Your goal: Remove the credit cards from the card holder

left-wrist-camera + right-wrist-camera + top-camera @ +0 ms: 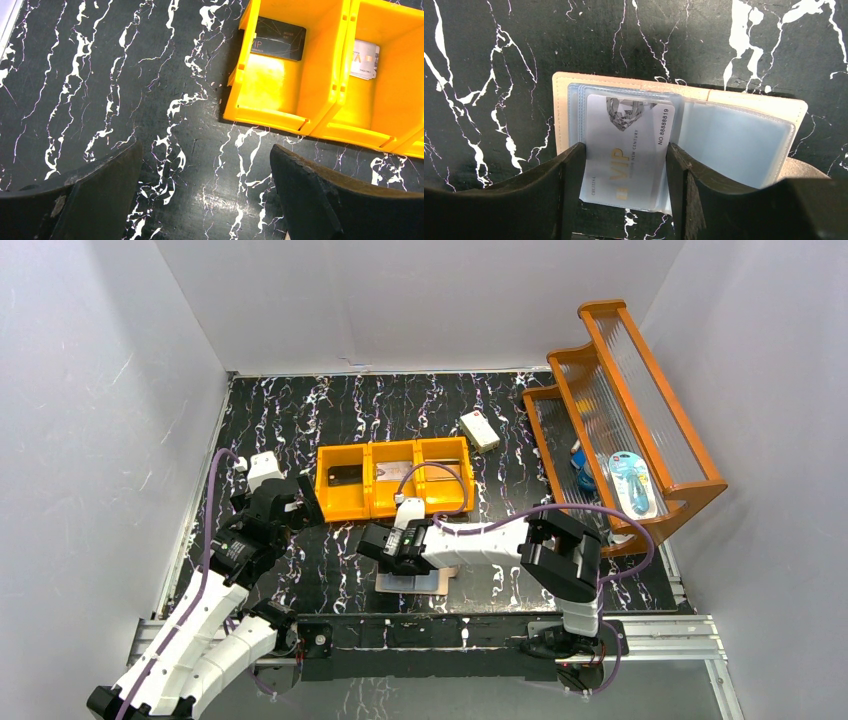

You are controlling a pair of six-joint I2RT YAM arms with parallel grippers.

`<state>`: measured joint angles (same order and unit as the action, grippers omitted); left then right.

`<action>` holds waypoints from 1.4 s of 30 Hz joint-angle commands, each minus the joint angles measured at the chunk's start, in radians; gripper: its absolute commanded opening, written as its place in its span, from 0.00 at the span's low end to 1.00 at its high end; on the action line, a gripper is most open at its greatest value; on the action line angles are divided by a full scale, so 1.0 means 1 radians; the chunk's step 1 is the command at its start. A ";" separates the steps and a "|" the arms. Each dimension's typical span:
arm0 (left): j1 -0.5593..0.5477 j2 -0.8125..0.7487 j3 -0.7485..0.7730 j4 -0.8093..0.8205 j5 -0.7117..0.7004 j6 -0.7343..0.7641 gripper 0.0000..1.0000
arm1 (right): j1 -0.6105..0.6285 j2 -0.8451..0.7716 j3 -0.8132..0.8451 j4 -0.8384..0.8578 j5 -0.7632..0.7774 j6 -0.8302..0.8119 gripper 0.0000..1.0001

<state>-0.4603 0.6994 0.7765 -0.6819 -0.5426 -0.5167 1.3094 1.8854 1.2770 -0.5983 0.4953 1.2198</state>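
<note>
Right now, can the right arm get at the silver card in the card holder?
Probably yes: the card holder lies open, and the right gripper straddles the silver card with nothing in between.

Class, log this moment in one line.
right gripper straddles silver card in card holder | left gripper open, empty | black card in orange bin

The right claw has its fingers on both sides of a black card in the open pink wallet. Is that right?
Not quite. The thin flat card between the fingers of the right gripper is silver-grey, not black, as the right wrist view shows. It does sit in the open peach-pink bifold wallet, with a finger on each side.
</note>
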 commanded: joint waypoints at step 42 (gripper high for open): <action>0.001 0.088 -0.237 0.154 0.906 -0.284 0.83 | -0.151 -0.240 -0.461 0.598 -0.413 0.007 0.68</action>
<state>-0.4603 0.7952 0.5446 -0.5392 0.2760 -0.7654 1.1568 1.6180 0.8112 -0.0006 0.1219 1.2156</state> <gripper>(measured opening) 0.835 0.674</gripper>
